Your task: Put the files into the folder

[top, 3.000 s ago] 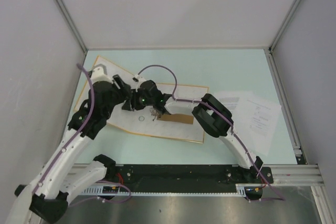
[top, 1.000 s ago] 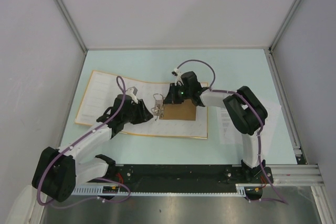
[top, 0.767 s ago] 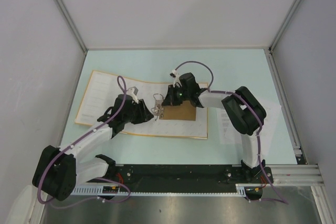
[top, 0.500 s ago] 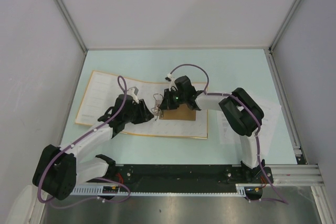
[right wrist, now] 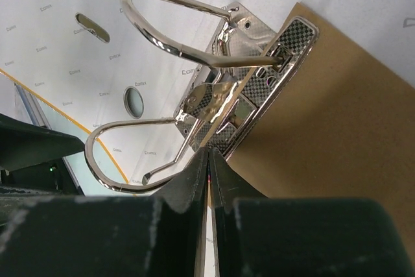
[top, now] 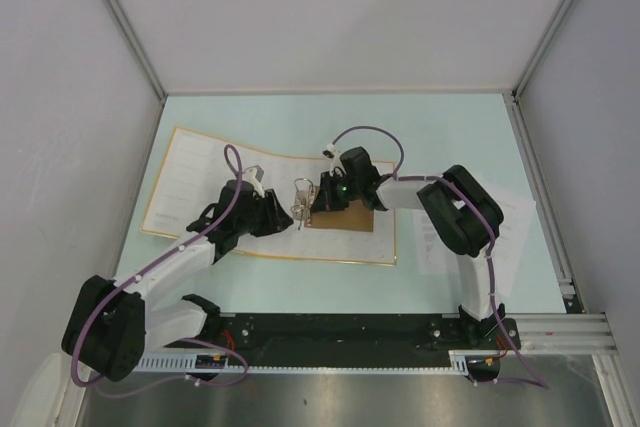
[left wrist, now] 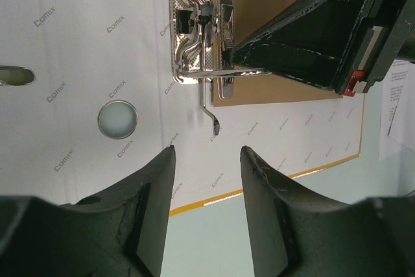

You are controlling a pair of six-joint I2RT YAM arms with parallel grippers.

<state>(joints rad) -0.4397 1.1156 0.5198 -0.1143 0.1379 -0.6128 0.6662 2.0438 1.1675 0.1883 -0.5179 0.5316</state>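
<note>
The folder lies open on the table, whitish inside with an orange-yellow rim. Its metal ring clip stands at the spine beside a brown card panel. My left gripper is open and empty, just left of the clip; in the left wrist view it hovers over the folder's near edge. My right gripper is shut, its tips against the clip's base in the right wrist view. The files lie on the table at the right, partly under my right arm.
Grey walls and metal frame posts enclose the table. The folder's inner cover has a round hole and a slot. The right gripper's black body fills the upper right of the left wrist view.
The left arm has come down over the folder and the right gripper has come over it. In the last second the right gripper slid left to the ring clip.
</note>
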